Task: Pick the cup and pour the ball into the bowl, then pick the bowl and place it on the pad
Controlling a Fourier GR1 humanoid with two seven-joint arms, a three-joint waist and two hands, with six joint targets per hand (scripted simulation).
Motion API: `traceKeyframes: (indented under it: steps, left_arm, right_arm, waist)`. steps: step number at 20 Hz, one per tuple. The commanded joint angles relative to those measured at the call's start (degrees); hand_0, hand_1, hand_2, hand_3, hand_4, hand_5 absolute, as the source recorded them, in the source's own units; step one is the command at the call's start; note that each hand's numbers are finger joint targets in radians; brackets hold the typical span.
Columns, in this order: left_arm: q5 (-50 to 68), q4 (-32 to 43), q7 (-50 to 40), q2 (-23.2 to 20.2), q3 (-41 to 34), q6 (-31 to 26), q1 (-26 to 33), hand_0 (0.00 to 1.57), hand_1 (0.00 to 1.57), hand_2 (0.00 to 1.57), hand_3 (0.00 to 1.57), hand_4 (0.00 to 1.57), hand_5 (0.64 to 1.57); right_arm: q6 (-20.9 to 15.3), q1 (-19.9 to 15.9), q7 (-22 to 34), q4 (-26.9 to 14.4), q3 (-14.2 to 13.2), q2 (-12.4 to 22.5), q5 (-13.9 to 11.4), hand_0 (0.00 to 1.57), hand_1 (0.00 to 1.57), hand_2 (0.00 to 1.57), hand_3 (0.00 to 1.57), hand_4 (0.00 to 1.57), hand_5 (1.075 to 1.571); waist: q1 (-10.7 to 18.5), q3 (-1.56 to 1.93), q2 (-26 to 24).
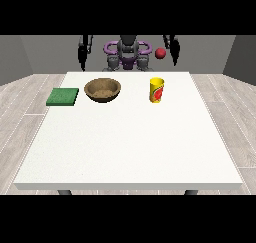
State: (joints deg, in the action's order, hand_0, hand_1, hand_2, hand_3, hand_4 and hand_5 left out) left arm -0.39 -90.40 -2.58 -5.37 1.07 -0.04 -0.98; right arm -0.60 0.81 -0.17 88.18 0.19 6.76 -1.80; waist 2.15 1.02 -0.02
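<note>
A yellow cup [156, 89] with a red mark stands upright on the white table [130, 147], right of centre at the back. A small red ball [160, 53] is in the air above the cup, not inside it. A brown bowl [103, 90] sits left of the cup and holds nothing. A flat green pad [63, 96] lies left of the bowl near the table's left edge. The hand at the view's left [82, 62] and the hand at the view's right [175, 57] both hang behind the table's far edge with straight fingers, the first holding nothing, the second holding the red ball.
The robot's torso [128, 54] stands behind the middle of the far edge. The table's wide front half is bare white surface. Wooden floor surrounds the table on all sides.
</note>
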Motion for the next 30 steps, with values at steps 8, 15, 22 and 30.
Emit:
traceKeyframes:
  steps: [8,15,22,30]
  left_arm:
    - [10.96,-9.46,-0.77,5.08,1.61,-4.4,6.24,0.0,0.0,0.0,0.0,0.0,1.531]
    - [6.16,-16.35,4.85,4.83,7.85,0.0,10.0,0.0,0.0,0.0,0.0,0.0,1.49]
    - [1.48,-8.58,7.64,4.2,3.27,3.4,-4.48,0.0,0.0,0.0,0.0,0.0,1.376]
    - [3.04,6.7,18.53,-2.96,-6.5,-1.23,-12.15,0.0,0.0,0.0,0.0,0.0,1.255]
  right_arm:
    - [-0.18,5.14,-0.91,3.66,-3.69,-3.15,7.08,0.0,0.0,0.0,0.0,0.0,1.57]
    - [1.6,1.29,-0.66,8.4,-5.65,-1.19,8.77,0.0,0.0,0.0,0.0,0.0,1.566]
    - [3.46,-5.92,-7.04,2.24,-4.72,-1.71,8.2,0.0,0.0,0.0,0.0,0.0,1.563]
    - [6.8,-12.38,-11.45,-2.09,-8.25,2.44,9.52,0.0,0.0,0.0,0.0,0.0,1.56]
  waist:
    - [1.6,-0.99,-18.38]
    - [0.04,-1.02,-7.82]
    - [-2.29,-1.02,1.96]
    - [-4.91,-1.04,11.26]
